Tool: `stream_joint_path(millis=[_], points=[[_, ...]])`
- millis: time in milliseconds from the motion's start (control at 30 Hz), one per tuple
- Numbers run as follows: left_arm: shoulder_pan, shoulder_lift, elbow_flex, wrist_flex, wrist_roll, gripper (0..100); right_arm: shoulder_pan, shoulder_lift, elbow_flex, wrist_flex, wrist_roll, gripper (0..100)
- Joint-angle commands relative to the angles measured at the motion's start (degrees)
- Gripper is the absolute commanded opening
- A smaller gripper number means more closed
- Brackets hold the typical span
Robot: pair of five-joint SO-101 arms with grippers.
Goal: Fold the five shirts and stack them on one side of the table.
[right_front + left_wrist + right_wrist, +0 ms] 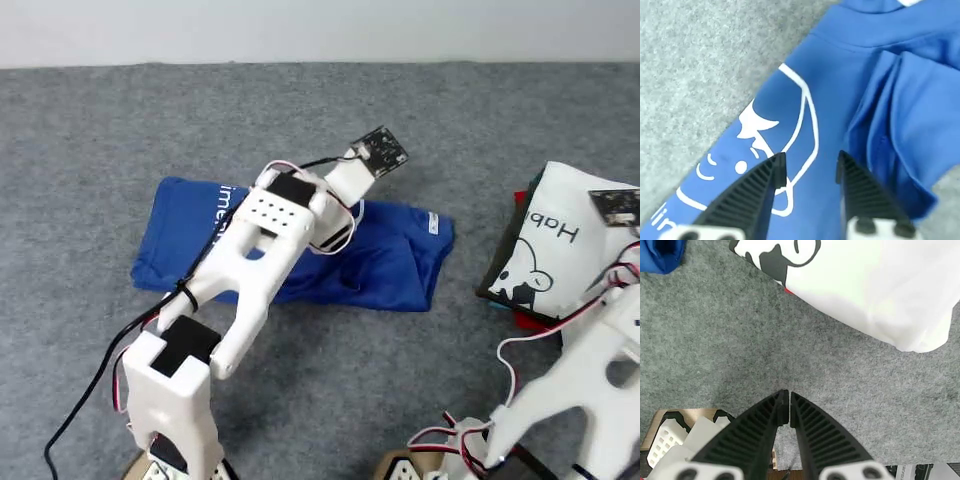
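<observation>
While the left arm (265,245) hangs over the middle of the grey felt-covered table (450,130) in the high view, the rumpled blue cotton shirt with white print (395,265) lies under it, part folded into a long band, bunched end toward the pile; at the table's right edge the folded white shirt with a black cartoon print (560,250) tops a red folded garment (532,322) and something darker, count underneath unclear; right arm (590,370) stands beside that pile.

Left wrist view: left gripper (811,159) has its black ribbed jaws apart, nothing between them, over the printed panel of the blue shirt; touching the cloth or not, cannot tell; a ridge of creased folds (890,115) runs just beside the jaws.

Right wrist view: right gripper (789,394) has its jaws pressed together on nothing, over bare felt, near the white shirt's edge, apart from it.

Judgement: blue shirt is the fold in hand, stacking not yet done; best to pinch a layer edge at the bunched side, not the flat print, lift low, lay it across so the band halves squarely; the other gripper could pin the far end against dragging; thin fabric may slip or catch two layers.
</observation>
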Motion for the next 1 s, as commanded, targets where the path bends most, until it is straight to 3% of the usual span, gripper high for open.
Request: stream_joint_path(millis=[0,267,433,567,733,967], points=[[2.9,-1.23,-9.1,8.7,-0.26,17,0.4,-1.8,-2.02,2.15,0.09,1.1],[15.12,-1.23,-19.82,29.36,-0.44,17,0.57,-1.8,-1.32,2.15,0.09,1.0],[16.0,-0.7,-16.75,32.26,-0.53,17,0.57,-1.89,2.73,1.98,0.09,0.9],[11.34,-0.62,-10.42,26.9,-0.97,17,0.57,-1.89,3.87,1.63,0.09,0.9],[4.66,-0.62,0.75,14.59,-6.59,17,0.31,-1.89,3.69,1.54,0.18,0.9],[-4.57,1.23,6.9,0.62,-7.3,17,0.31,-1.89,3.69,1.45,0.35,1.1]])
